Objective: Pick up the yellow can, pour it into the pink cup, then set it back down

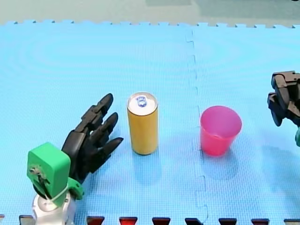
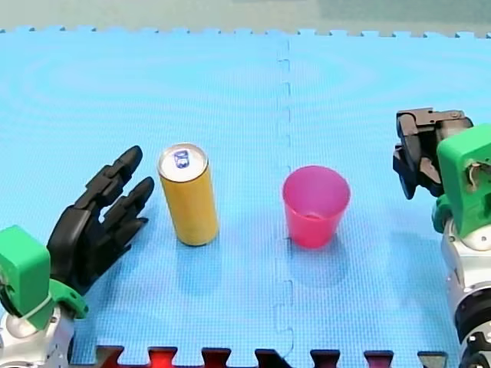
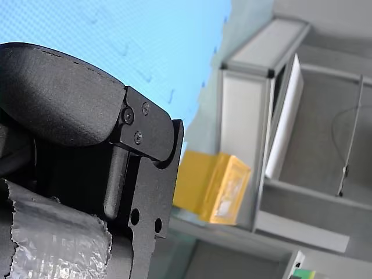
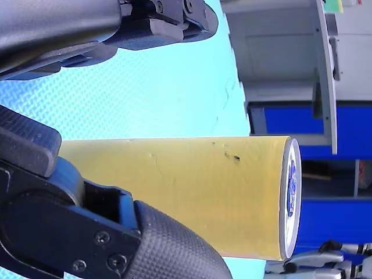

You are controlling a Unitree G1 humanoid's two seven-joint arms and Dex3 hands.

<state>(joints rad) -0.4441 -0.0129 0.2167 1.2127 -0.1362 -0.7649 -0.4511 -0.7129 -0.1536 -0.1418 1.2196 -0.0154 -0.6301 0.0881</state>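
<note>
The yellow can is standing upright on the blue foam mat, just left of the frame's centre. The left hand is sitting at the lower left, released and holding nothing. Its fingertips are pointing toward the can's left side, just beside it, with a gap showing. The pink cup is standing right of centre, apart from the can. The right hand is hovering at the right edge, clenched on nothing.

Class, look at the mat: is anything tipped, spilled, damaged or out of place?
Nothing stands out. The yellow can and pink cup stand upright, apart, on the blue mat, with no spill. The left hand, open, is beside the can; the right hand, shut, is right of the cup.
</note>
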